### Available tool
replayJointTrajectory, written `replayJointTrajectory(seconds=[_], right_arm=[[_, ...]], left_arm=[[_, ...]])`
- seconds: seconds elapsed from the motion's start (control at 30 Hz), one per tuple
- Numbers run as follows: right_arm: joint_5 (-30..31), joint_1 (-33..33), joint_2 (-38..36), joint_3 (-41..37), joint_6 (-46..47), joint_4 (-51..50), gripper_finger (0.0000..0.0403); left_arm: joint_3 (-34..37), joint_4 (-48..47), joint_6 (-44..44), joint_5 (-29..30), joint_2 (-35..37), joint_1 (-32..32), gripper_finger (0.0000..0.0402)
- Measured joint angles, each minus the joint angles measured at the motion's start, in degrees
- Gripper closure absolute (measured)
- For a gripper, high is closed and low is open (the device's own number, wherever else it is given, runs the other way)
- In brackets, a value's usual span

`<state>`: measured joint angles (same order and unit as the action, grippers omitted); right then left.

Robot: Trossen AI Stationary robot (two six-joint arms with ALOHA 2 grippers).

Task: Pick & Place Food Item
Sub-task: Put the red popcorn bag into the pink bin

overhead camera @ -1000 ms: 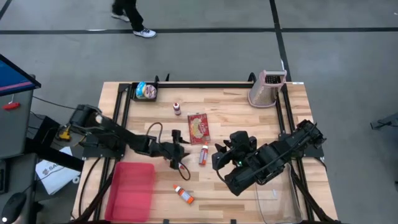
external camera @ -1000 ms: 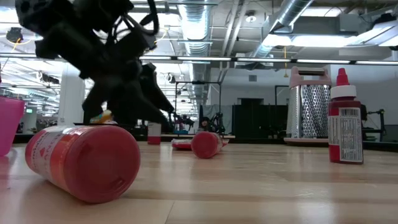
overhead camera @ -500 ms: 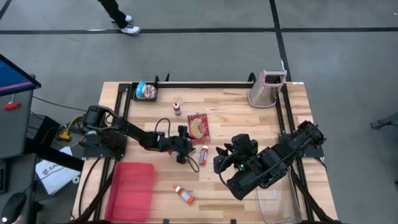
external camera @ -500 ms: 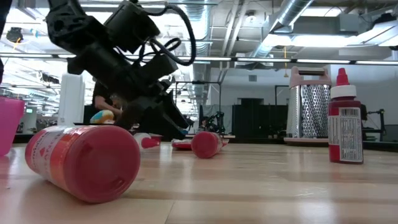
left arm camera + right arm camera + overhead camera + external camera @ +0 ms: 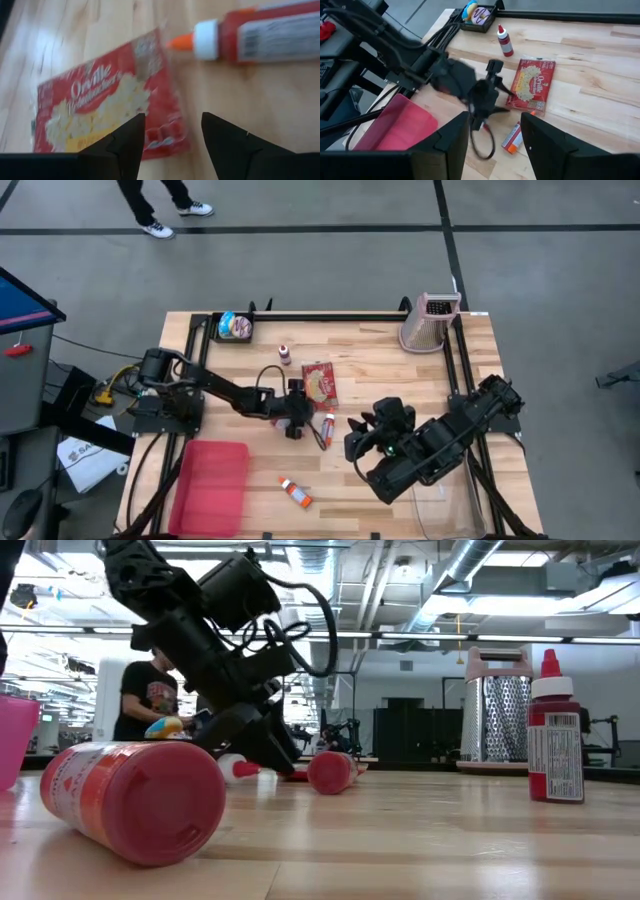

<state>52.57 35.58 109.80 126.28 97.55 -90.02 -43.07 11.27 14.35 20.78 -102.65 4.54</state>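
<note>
Left claw (image 5: 170, 145): fingers apart, empty, low over popcorn packet (image 5: 107, 105) edge. Right claw (image 5: 492, 142): parted, empty, waiting. Risk: flat packet may slide away; nearby bottle (image 5: 260, 35) nudged.

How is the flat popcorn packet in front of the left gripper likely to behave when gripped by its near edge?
The popcorn packet lies flat on the table, so it is probably thin, light and floppy, and may sag when lifted. Its glossy wrapper suggests it could slip between the fingers. Flush with the wood, its edge may be hard to catch.
</note>
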Motion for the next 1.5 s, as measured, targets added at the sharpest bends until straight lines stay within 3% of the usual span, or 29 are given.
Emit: replayJointTrajectory(seconds=[0.4, 0.53, 0.73, 0.93, 1.27, 1.5], right_arm=[[0.41, 0.80, 0.00, 0.00, 0.98, 0.09, 0.0230], [0.66, 1.27, 0.00, 0.00, 1.52, 0.09, 0.0230], [1.49, 1.59, 0.00, 0.00, 2.51, 0.11, 0.0230], [1.52, 1.58, 0.00, 0.00, 2.57, 0.23, 0.0230], [3.31, 1.58, 0.00, 0.00, 2.43, 0.31, 0.0230], [4.56, 1.58, 0.00, 0.00, 1.89, 0.48, 0.0230]], left_arm=[[-4.09, -7.15, 2.24, -2.10, -0.37, -3.03, 0.0224], [-4.09, -7.67, 2.30, -1.82, -0.35, -2.98, 0.0270], [-4.07, -8.10, -0.85, -0.82, -0.37, -3.49, 0.0379], [-4.08, -9.73, -4.39, -0.06, 0.43, -3.38, 0.0400], [-4.13, -13.12, -5.95, 1.13, 16.11, -1.01, 0.0401], [-4.20, -18.79, -7.32, -2.27, 28.58, -0.59, 0.0401]])
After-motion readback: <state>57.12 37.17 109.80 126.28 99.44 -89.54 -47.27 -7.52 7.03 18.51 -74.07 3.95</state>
